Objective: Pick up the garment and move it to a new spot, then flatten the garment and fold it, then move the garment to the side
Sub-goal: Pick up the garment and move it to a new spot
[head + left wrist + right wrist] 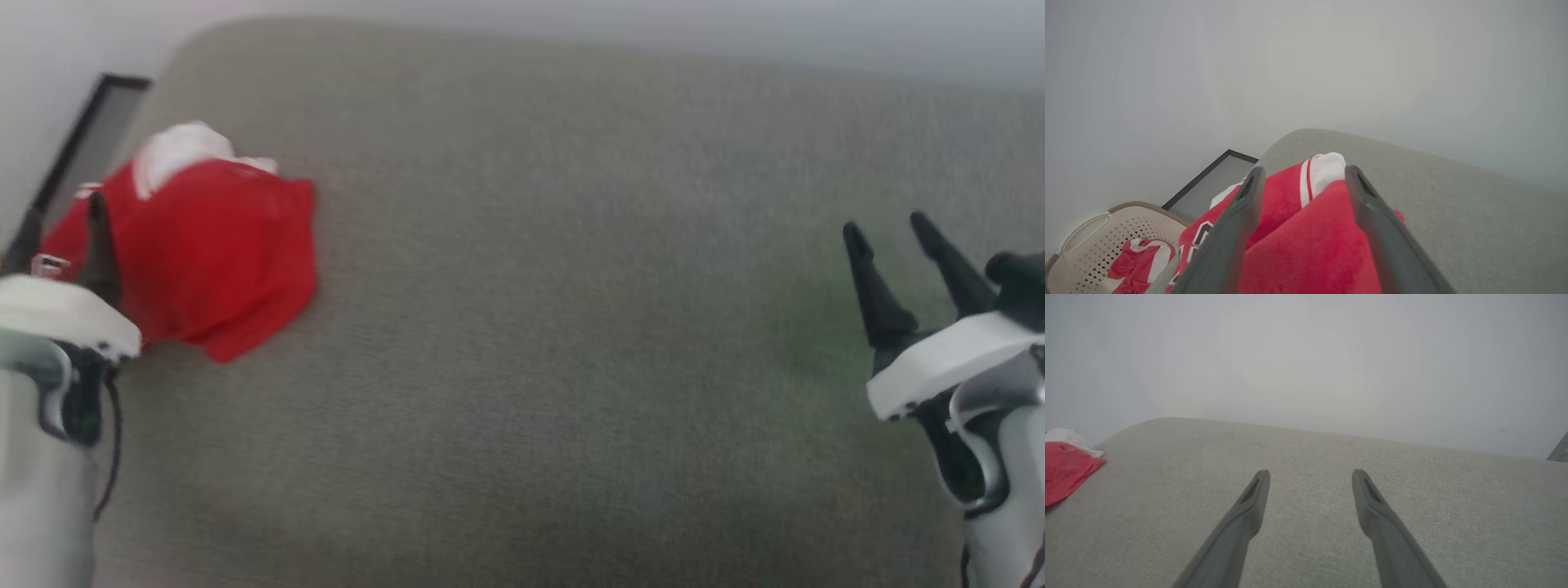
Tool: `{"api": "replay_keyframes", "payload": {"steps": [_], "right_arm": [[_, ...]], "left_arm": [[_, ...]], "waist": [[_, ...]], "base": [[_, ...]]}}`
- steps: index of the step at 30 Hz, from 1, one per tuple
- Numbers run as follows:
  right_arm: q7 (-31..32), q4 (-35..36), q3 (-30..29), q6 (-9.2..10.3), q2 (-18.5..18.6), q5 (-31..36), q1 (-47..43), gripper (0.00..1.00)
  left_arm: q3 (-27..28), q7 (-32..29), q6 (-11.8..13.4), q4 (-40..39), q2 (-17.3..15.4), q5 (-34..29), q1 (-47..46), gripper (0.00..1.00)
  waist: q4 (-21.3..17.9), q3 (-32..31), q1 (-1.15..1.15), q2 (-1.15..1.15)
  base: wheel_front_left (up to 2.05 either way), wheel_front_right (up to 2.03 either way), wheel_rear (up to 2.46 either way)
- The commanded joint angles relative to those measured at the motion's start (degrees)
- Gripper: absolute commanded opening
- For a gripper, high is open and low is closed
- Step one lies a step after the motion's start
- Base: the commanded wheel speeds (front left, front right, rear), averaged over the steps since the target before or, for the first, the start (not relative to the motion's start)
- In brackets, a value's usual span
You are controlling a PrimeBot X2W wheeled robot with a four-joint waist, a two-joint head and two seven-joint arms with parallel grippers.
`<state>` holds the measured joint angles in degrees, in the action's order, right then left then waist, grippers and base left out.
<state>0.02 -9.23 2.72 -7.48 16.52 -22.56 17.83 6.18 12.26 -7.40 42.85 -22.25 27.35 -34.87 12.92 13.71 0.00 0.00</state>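
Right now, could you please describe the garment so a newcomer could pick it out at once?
Find the wide grey cushioned surface; at its far-left corner, at the left claw, lies the garment, a crumpled red heap with white patches. Unlike the smaller red-and-white cloth in the beige basket alongside, it lies on the surface.

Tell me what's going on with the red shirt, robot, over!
Left gripper open, at the garment. Right gripper open, over grey cushion. Garment bunched at left edge. Basket beyond it.
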Motion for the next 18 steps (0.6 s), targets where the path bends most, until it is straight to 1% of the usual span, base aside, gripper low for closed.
{"api": "replay_keyframes", "payload": {"steps": [1, 3, 4, 5, 12, 13, 14, 18], "right_arm": [[0.3, 0.9, -0.3, -0.03, 0.3, 0.4, 0.8, 1.0], [0.8, 1.9, -0.7, -0.03, 0.4, 0.5, 1.5, 1.0], [1.1, 2.9, -1.1, -0.03, 0.7, 0.9, 1.8, 1.0], [1.5, 3.3, -1.3, -0.03, 0.8, 1.0, 2.1, 1.0], [3.0, 6.0, -2.0, -0.03, 0.9, 1.7, 3.2, 1.0], [3.2, 6.4, -2.0, -0.03, 0.8, 1.8, 3.3, 1.0], [3.4, 6.6, -2.1, -0.03, 0.9, 2.0, 3.5, 1.0], [3.9, 7.2, -2.3, -0.03, 0.9, 2.2, 3.7, 1.0]], "left_arm": [[-0.7, -0.8, 0.0, 1.9, -0.5, 0.2, -1.9, 1.0], [-1.2, -2.0, 0.0, 5.2, -1.1, 0.8, -4.5, 1.0], [-2.1, -4.4, 0.0, 9.2, -1.5, 0.9, -6.7, 1.0], [-2.7, -5.0, 0.0, 10.5, -1.7, 0.8, -8.1, 1.0], [-3.9, -12.7, 0.0, 21.9, -0.6, 3.1, -14.2, 1.0], [-4.0, -13.6, 0.1, 23.3, -0.6, 3.0, -14.7, 1.0], [-4.4, -15.3, 0.8, 25.0, -0.7, 2.6, -15.1, 1.0], [-4.0, -18.4, 1.0, 28.4, 0.3, 3.9, -16.6, 1.0]], "waist": [[-2.5, 4.1, 0.0, 0.0], [-2.9, 5.8, 0.0, 0.0], [-3.0, 7.4, 0.0, 0.0], [-3.1, 8.1, 0.0, 0.0], [-3.5, 11.9, 0.0, 0.0], [-3.5, 12.3, 0.0, 0.0], [-3.5, 12.6, 0.0, 0.0], [-3.7, 13.6, 0.0, 0.0]], "base": [[0.0, 0.0, 0.0], [0.0, 0.0, 0.0], [0.0, 0.0, 0.0], [0.0, 0.0, 0.0], [0.0, 0.0, 0.0], [0.0, 0.0, 0.0], [0.0, 0.0, 0.0], [0.0, 0.0, 0.0]]}}
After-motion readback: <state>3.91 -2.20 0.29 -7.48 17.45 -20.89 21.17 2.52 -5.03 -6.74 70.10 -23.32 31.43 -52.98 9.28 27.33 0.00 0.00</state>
